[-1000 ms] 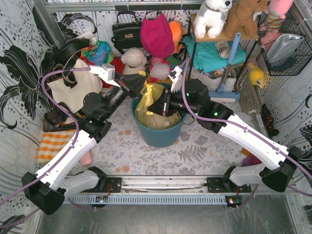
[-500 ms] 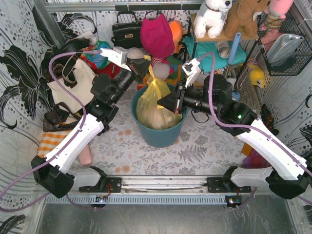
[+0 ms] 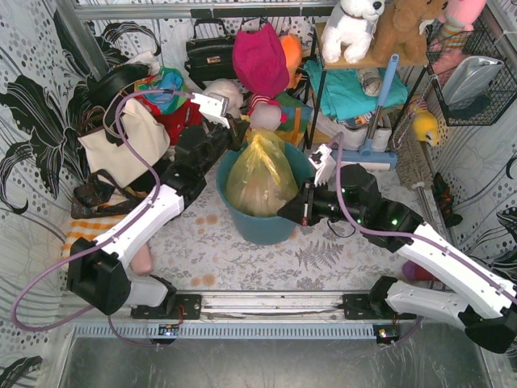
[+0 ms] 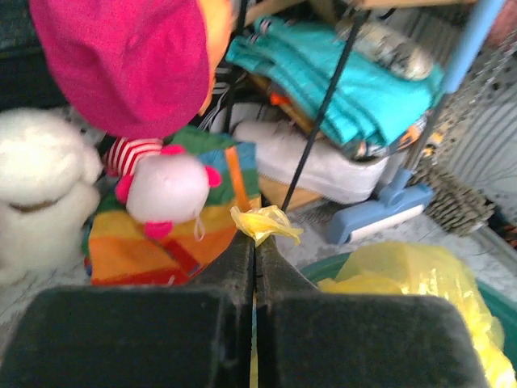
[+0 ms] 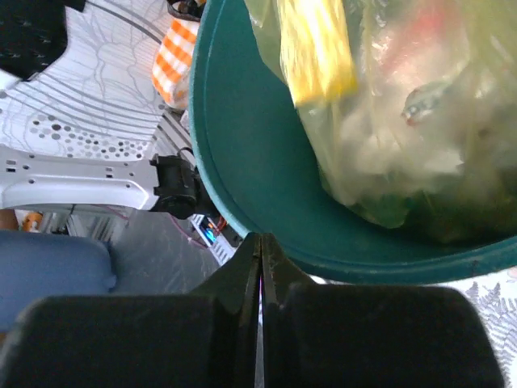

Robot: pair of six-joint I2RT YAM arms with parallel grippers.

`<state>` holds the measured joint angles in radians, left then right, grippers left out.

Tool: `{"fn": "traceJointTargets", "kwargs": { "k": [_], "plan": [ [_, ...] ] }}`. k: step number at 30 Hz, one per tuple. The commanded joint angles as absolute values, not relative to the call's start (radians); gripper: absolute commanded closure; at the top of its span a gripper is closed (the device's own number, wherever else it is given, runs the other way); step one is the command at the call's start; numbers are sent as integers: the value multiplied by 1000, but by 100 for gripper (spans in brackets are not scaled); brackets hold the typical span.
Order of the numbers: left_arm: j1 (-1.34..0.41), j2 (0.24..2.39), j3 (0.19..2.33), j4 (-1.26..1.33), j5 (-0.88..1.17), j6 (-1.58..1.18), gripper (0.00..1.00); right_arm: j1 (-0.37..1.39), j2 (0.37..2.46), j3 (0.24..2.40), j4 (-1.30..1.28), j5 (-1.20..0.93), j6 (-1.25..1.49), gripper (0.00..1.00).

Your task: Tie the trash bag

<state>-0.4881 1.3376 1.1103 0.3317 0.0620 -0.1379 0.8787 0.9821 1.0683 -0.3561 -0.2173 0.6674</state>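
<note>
Slightly below and right of the centre of the overhead frame, the right end effector (image 5: pixel 259 239) sits just beside the near rim of the teal bin (image 3: pixel 262 230). Its fingers are pressed together with nothing between them. Farther in, at the frame's centre, the trash bag (image 3: pixel 258 174) stands in that bin on the patterned bench (image 3: pixel 242 259). It is gathered into a rounded yellow bundle that rises above the rim, with pale crumpled paper showing through the film. Beyond it, toward upper centre, the left end effector (image 4: pixel 255 239) is clamped on a handle strip (image 4: pixel 265 222), and a crumpled tuft pokes out past the fingertips. A plush toy (image 4: pixel 166 190) lies behind.

The bag looks light and limp, and its film is probably slick and quick to tear under a sharp tug. The bulging body offers no firm hold, so the strips are the place to pinch, flat and deep. A denser yellow band (image 5: pixel 319 48) down the bag's side, likely the second strip, suits the free right side.
</note>
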Motion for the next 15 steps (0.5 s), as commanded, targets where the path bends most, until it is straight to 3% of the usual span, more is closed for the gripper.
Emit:
{"fn": "traceJointTargets", "kwargs": {
  "k": [1,7,8,11,15],
  "plan": [
    [-479,1353,1107,361,-15,-104,100,885,914,1083,-304,-222,724,100],
    [-479,1378,1182,347,100,-87,100,885,941,1191,-300,-153,572,100],
    [-479,1381,1194,331,117,-86,100,885,940,1200,-309,-95,535,93],
    [-479,1396,1236,256,172,-77,100,885,950,1217,-296,35,402,54],
    [-479,1400,1259,185,230,-78,100,885,924,1104,-101,130,117,42]
  ]
}}
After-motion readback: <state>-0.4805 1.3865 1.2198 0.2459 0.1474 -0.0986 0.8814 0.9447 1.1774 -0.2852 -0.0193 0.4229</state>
